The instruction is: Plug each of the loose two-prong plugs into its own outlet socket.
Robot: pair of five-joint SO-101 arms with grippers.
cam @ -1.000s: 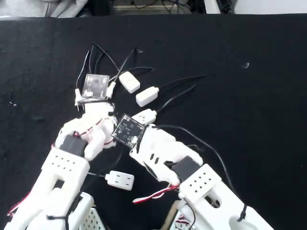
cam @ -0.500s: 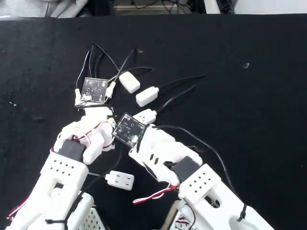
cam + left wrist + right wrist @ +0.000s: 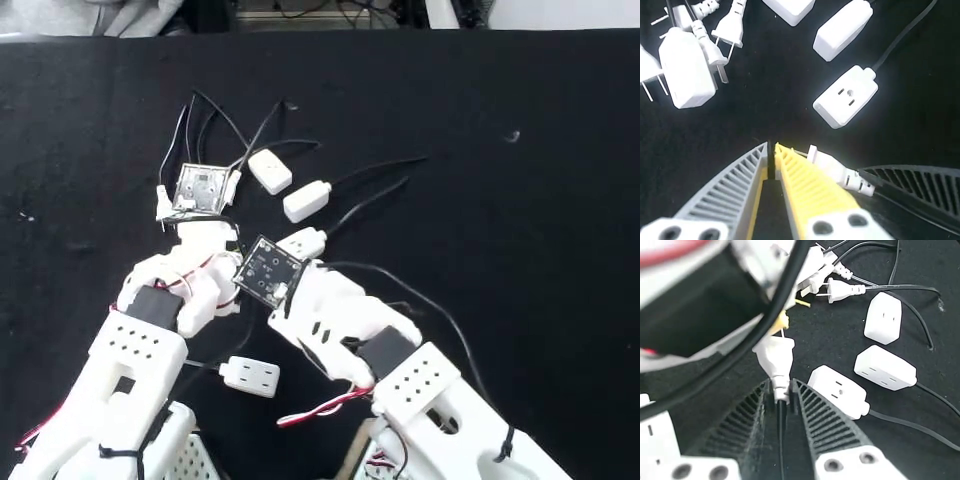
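My right gripper (image 3: 779, 388) is shut on the cable end of a white two-prong plug (image 3: 775, 356). The plug's prongs point at the yellow finger of the other arm. My left gripper (image 3: 771, 148) is shut, grey and yellow fingers pressed together, with nothing visible between them. That same plug (image 3: 832, 167) lies right beside the yellow finger. Three white outlet sockets (image 3: 845, 97) (image 3: 843, 30) (image 3: 789, 7) lie just beyond. Another loose two-prong plug (image 3: 730, 31) and a white adapter (image 3: 685, 67) rest to one side. In the high view both wrists meet near the sockets (image 3: 307, 200).
Black cables (image 3: 375, 190) run from the sockets and plugs across the black table (image 3: 500, 250). A white multi-outlet tap (image 3: 250, 375) lies between the two arms near the front. The table's right half is open.
The left wrist has drawn back a little toward the near side and tilted slightly. The right arm with its plug has stayed put.
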